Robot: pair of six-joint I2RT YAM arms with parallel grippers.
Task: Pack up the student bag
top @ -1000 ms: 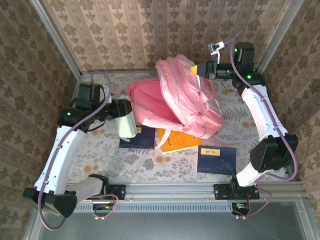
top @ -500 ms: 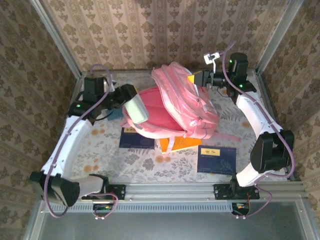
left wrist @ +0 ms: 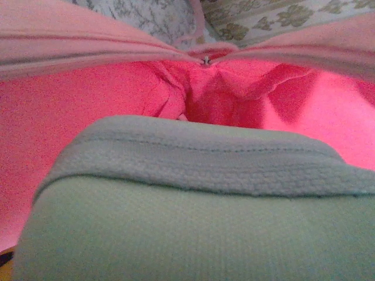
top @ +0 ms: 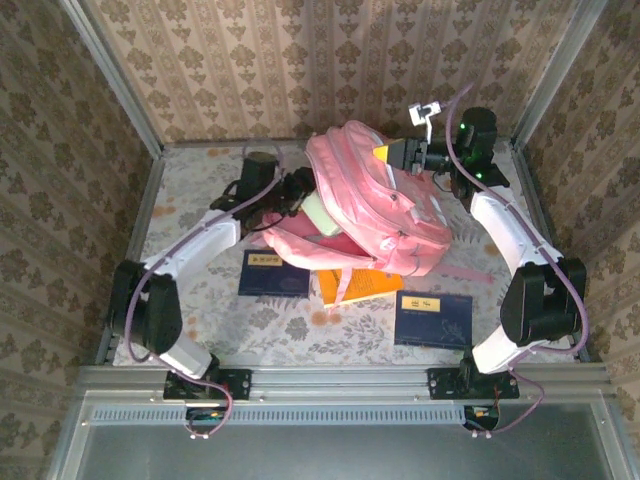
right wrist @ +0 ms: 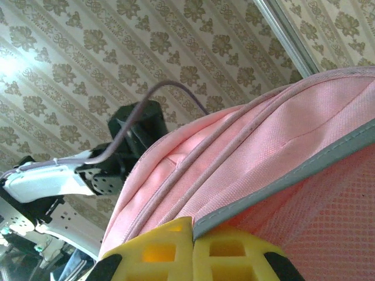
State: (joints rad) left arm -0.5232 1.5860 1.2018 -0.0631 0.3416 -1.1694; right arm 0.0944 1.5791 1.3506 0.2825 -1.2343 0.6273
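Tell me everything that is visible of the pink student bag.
The student bag is a large pink fabric backpack with a pale stripe and a grey-edged rim. It lies tilted on the table, mouth open toward the left, brighter pink lining showing. The right gripper pinches its upper rim. The left gripper holds a pale green pencil case at the mouth. Its lower part overlaps an orange book.

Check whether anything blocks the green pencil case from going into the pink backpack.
Nothing visible does. The pale green pencil case in the left gripper sits at the open mouth of the student bag, with bare pink lining ahead of it. The right gripper is shut on the bag's top edge, holding it up.
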